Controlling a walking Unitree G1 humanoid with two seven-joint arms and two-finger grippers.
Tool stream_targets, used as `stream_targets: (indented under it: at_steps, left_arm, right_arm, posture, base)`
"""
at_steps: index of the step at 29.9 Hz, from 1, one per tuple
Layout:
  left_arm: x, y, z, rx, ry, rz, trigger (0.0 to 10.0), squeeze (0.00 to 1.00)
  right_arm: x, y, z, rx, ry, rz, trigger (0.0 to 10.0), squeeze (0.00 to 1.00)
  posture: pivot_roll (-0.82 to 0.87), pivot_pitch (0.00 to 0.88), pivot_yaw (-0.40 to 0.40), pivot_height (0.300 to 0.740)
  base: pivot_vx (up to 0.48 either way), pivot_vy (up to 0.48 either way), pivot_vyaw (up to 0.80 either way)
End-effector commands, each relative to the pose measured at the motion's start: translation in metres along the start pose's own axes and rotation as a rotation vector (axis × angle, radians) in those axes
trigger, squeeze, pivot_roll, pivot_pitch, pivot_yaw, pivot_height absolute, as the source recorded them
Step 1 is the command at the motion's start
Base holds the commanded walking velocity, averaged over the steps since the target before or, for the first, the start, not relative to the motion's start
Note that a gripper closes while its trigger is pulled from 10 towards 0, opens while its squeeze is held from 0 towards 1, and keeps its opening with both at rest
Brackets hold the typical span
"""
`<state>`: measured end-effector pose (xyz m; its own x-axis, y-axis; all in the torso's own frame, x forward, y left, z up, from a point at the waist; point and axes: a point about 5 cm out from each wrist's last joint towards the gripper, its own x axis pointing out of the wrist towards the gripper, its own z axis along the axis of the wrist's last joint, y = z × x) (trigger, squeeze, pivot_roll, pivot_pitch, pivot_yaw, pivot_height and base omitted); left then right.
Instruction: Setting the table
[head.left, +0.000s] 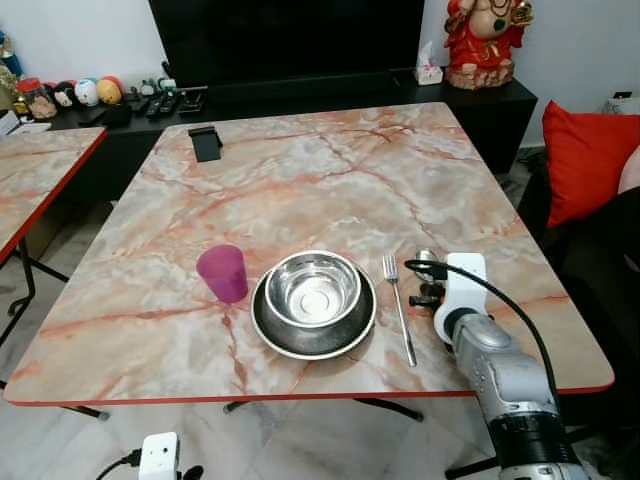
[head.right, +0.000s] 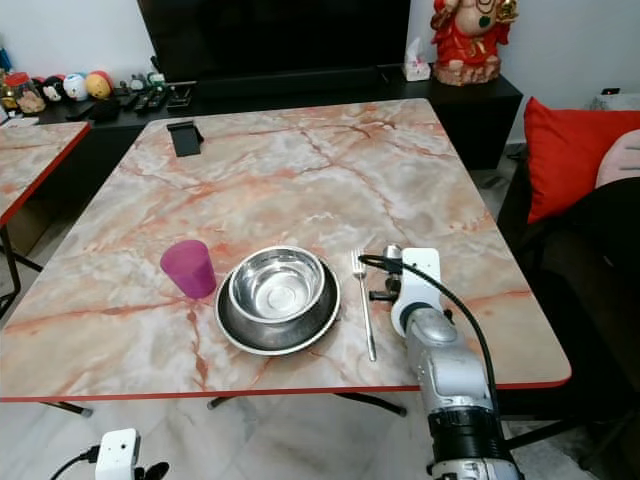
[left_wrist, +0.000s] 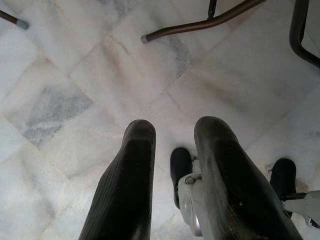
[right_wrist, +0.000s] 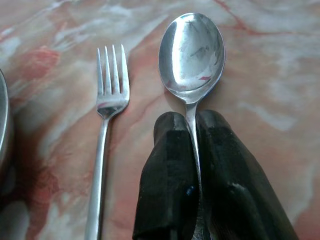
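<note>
The right gripper (right_wrist: 192, 131) is pinching the spoon (right_wrist: 192, 55) by its handle, the two black fingers (right_wrist: 167, 175) pressing together on either side of the thin stem just below the bowl of the spoon. The spoon is held just above the marble tabletop (head.left: 330, 170), bowl facing up, just beside the fork (right_wrist: 107, 125) and running parallel to it without touching. From the head camera the right arm is reaching in over the near edge of the tabletop, toward its near right corner, with the spoon's bowl (head.left: 427, 256) peeking out beyond the white wrist housing.

The left gripper (left_wrist: 172, 132) is hanging low over the marble floor (left_wrist: 75, 75), its fingers spreading slightly apart with nothing between them.

Near the middle of the tabletop's near edge a steel bowl (head.left: 312, 288) is sitting inside a steel plate (head.left: 313, 338); the bowl is holding nothing. The fork (head.left: 398, 305) is lying just to the right of the plate, tines pointing toward the far edge. A purple cup (head.left: 223, 272) is standing upright just to the left of the plate, and I cannot tell whether anything is in it. A black phone stand (head.left: 205, 142) is sitting near the far left corner.
</note>
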<state>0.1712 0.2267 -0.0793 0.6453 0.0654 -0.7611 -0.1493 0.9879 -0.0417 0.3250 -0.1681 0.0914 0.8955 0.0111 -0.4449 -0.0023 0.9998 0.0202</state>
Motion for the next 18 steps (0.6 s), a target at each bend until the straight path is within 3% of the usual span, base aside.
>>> stream_targets:
  at_steps: [1,18]
  left_arm:
    - [-0.0009,0.0035,-0.0015,-0.013,0.007,0.011,10.0,0.0]
    - [-0.0008,0.0036,-0.0014,-0.017,0.008,0.014,10.0,0.0]
  right_arm:
    - [0.0035,0.0047,0.0015,-0.003,-0.01,0.002,10.0,0.0]
    - [0.0099,0.0076,-0.0047,-0.012,-0.012,-0.012,10.0,0.0]
  posture:
    - [-0.13,0.0,0.103,0.74]
    - [-0.13,0.0,0.104,0.74]
  base:
    - [0.0,0.0,0.0]
    - [0.0,0.0,0.0]
